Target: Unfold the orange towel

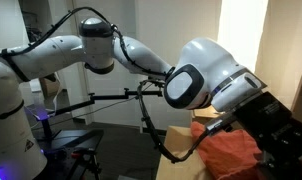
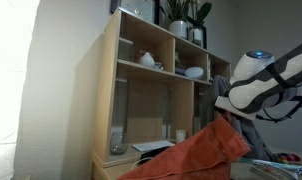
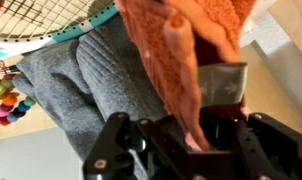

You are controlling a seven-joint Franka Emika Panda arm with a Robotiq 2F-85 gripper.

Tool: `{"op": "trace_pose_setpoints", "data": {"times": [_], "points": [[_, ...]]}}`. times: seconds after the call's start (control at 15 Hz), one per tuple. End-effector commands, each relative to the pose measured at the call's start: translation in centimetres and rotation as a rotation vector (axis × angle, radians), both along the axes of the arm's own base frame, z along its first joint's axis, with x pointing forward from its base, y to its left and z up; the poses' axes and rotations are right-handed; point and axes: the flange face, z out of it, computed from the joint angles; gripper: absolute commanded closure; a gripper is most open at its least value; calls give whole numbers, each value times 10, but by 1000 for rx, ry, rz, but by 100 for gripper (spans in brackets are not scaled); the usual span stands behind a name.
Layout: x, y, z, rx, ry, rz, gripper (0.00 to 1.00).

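Observation:
The orange towel (image 3: 181,50) hangs as a rumpled coral cloth from my gripper (image 3: 191,135), whose jaws are shut on one of its folds in the wrist view. In an exterior view the towel (image 2: 186,155) drapes down from the gripper (image 2: 223,115) in a slanted sheet. Another exterior view shows the towel (image 1: 231,150) bunched below the black gripper (image 1: 253,112), close to the camera. The fingertips are mostly hidden by the cloth.
A grey knitted cloth (image 3: 81,75) lies under the towel, with a racket (image 3: 41,15) and coloured beads (image 3: 6,100) beside it. A tall wooden shelf (image 2: 141,80) holds dishes and plants. A light wooden table top (image 1: 181,135) sits by the towel.

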Motion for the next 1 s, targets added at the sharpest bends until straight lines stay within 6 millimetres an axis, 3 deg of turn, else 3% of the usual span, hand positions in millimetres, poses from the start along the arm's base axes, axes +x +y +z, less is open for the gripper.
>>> {"op": "trace_pose_setpoints", "data": {"times": [0.0, 0.27, 0.93], "points": [[14, -3, 2, -3, 6, -25, 100], [16, 4, -10, -29, 21, -9, 100], [18, 5, -8, -23, 17, -2, 100]]}}
